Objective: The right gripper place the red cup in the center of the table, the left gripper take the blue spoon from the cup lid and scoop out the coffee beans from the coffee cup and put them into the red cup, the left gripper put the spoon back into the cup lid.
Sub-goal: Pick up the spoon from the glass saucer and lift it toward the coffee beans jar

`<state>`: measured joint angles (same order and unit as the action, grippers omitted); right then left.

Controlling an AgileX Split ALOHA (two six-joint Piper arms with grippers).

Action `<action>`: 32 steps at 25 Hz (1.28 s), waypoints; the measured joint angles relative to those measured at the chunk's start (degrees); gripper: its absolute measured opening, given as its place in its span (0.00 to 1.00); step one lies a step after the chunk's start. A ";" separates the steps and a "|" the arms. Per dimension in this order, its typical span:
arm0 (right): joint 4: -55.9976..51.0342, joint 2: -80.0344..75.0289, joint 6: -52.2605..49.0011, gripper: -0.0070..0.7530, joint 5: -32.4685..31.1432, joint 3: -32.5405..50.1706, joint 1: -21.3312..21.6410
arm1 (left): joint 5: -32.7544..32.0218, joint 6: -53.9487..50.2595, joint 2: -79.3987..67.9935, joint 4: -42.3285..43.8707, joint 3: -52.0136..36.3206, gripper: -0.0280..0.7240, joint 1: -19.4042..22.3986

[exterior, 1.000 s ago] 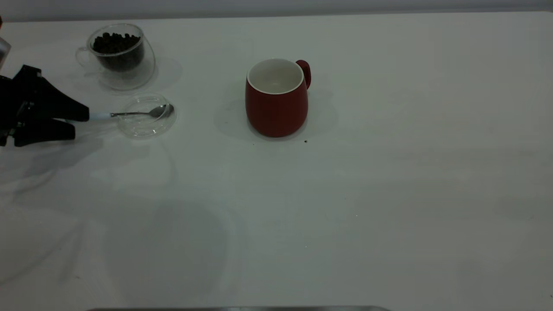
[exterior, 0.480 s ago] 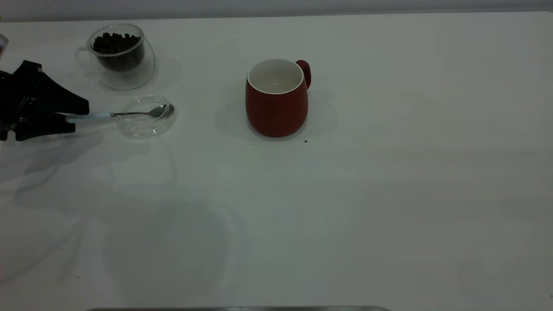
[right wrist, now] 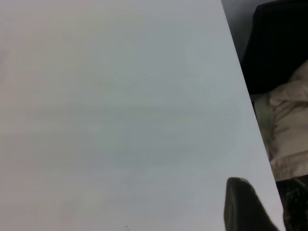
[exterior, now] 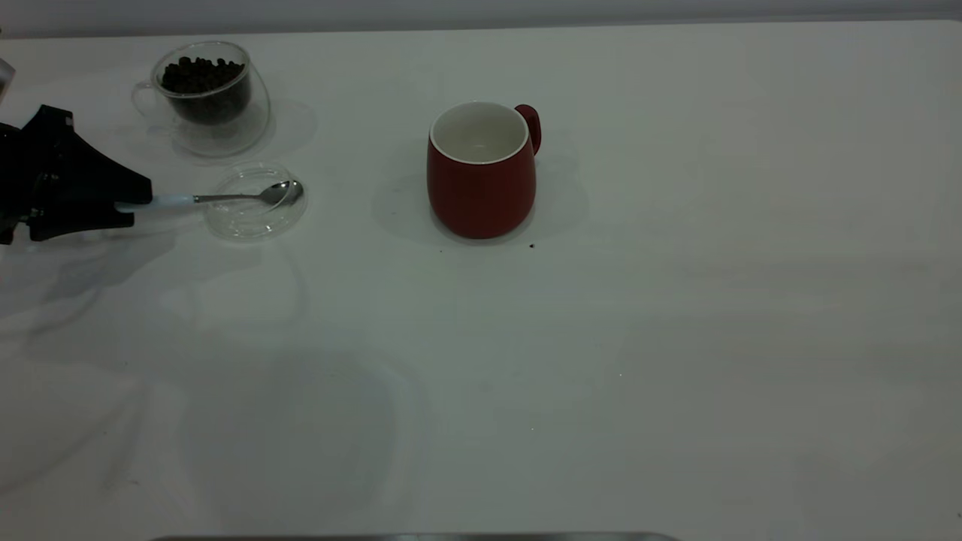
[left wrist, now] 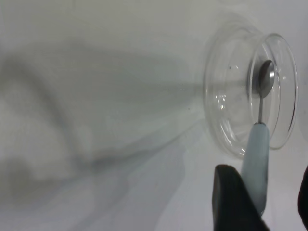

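The red cup (exterior: 482, 180) stands upright near the middle of the white bench (exterior: 676, 338). It is white inside and looks empty. Its handle points toward the far right side. One tiny dark speck (exterior: 531, 245) lies on the bench just beside the foot of the cup.

Far off at the left back corner stands the clear glass coffee cup (exterior: 207, 98). It is upright and holds a heap of dark coffee beans (exterior: 201, 75). Just in front of it, a little nearer the middle, lies the round glass cup lid (exterior: 255, 201), flat on the bench and apart from the coffee cup.

The blue spoon (exterior: 218, 198) lies across the lid. Its shiny bowl rests inside the lid near the rim, and its pale blue handle sticks out over the rim toward the left edge of the bench.

The left pincer (exterior: 124, 204) is low at the left edge, and its two black fingers are closing on the end of the spoon handle. In the left wrist view the blue handle (left wrist: 255, 168) runs between the dark fingers (left wrist: 233, 202), with the lid (left wrist: 226, 96) just beyond.

The right pincer (right wrist: 269, 211) is out at the bench edge, away from the cups. Only one dark finger shows, so I cannot tell if it is released or clenched.
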<state>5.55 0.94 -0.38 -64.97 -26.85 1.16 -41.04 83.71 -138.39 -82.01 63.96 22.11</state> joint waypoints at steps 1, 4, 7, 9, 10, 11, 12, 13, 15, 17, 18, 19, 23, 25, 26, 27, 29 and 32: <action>0.00 0.00 0.00 0.33 0.00 0.00 0.00 | 0.00 0.00 0.00 0.00 0.00 0.55 0.00; 0.00 0.00 0.00 0.33 0.00 0.00 0.00 | 0.00 0.00 0.00 0.00 0.00 0.49 0.00; 0.00 0.00 0.00 0.33 0.00 0.00 0.00 | 0.00 0.05 0.00 0.00 0.00 0.36 0.00; 0.00 0.00 0.00 0.33 0.00 0.00 0.00 | 0.00 0.05 0.00 0.00 0.00 0.27 0.00; 0.00 0.00 0.00 0.33 0.00 0.00 0.00 | -0.42 0.05 0.00 0.00 0.00 0.25 0.00; 0.00 0.00 0.00 0.33 0.00 0.00 0.00 | -0.86 0.05 0.00 0.00 0.00 0.24 0.00; 0.00 0.00 0.00 0.33 0.00 0.00 0.00 | -1.16 -0.02 0.00 -0.06 0.00 0.23 0.00; 0.00 0.00 0.06 0.33 0.00 0.00 0.00 | -1.29 -0.02 0.00 -0.06 0.00 0.23 0.00; 0.00 0.00 0.06 0.33 0.00 0.00 0.00 | -1.35 -0.02 0.00 -0.14 0.00 0.23 0.00; 0.00 0.00 0.06 0.33 0.00 0.00 0.00 | -1.60 -0.02 0.00 -0.66 0.00 0.23 0.00; 0.00 0.00 0.06 0.33 0.00 0.00 0.00 | -1.87 -0.02 0.00 -0.90 0.00 0.22 0.00; 0.00 0.00 0.06 0.33 0.00 0.00 0.00 | -2.31 -0.02 0.00 -1.18 0.00 0.22 0.00; 0.00 0.00 0.06 0.33 0.00 0.00 0.00 | -4.41 -0.45 0.00 -1.37 0.00 0.20 0.00; 0.00 0.00 0.06 0.33 0.00 0.00 0.00 | -5.43 -1.58 0.00 -1.31 0.00 0.20 0.00; 0.00 0.00 0.06 0.33 0.00 0.00 0.00 | -6.01 -2.07 0.00 -1.26 0.00 0.20 0.00; 0.00 0.00 0.06 0.33 0.00 0.00 0.00 | -6.60 -2.36 0.00 -1.20 0.00 0.20 0.00; 0.00 0.00 0.06 0.33 0.00 0.00 0.00 | -8.11 -2.79 0.00 -1.13 0.00 0.20 0.00; 0.00 0.00 0.06 0.33 0.00 0.00 0.00 | -8.57 -4.00 1.46 0.96 0.00 0.20 0.00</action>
<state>5.55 0.94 -0.32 -64.97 -26.85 1.16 -49.60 79.71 -136.93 -81.05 63.96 22.11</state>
